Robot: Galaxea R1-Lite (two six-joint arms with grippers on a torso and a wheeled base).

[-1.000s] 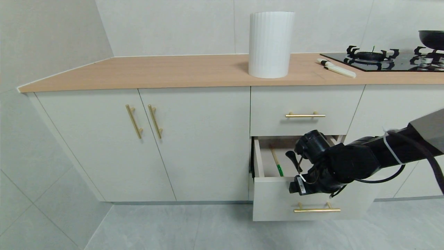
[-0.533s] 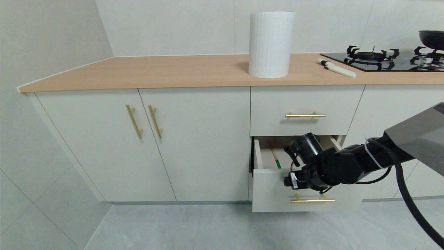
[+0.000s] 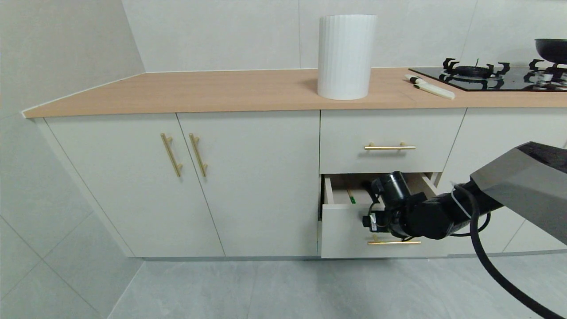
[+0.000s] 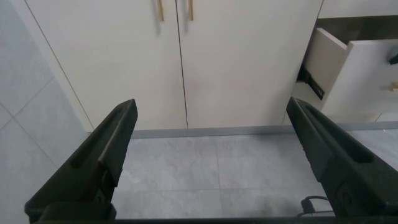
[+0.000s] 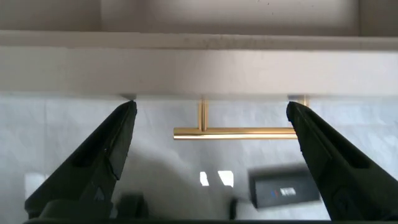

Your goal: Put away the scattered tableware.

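The lower drawer [image 3: 345, 230] under the counter stands a little open, and a green-tipped pair of chopsticks [image 3: 351, 197] lies inside by its left wall. My right gripper [image 3: 374, 220] is against the drawer's front, just above the gold handle [image 3: 393, 242]. In the right wrist view that gripper [image 5: 211, 112] is open, its fingers [image 5: 106, 155] spread wide on either side of the handle [image 5: 239, 132] with nothing held. My left gripper [image 4: 211, 109] is open and empty, low over the floor, facing the cabinet doors [image 4: 180, 56].
On the counter [image 3: 199, 91] stand a tall white ribbed canister [image 3: 344, 56] and a pale knife [image 3: 429, 87], with a black gas hob [image 3: 491, 76] at the right. The upper drawer [image 3: 390, 141] is shut. Grey floor tiles [image 3: 221, 288] lie before the cabinets.
The lower drawer has slid part of the way in, and my right arm has moved with it toward the cabinet. Less of the chopsticks shows now.
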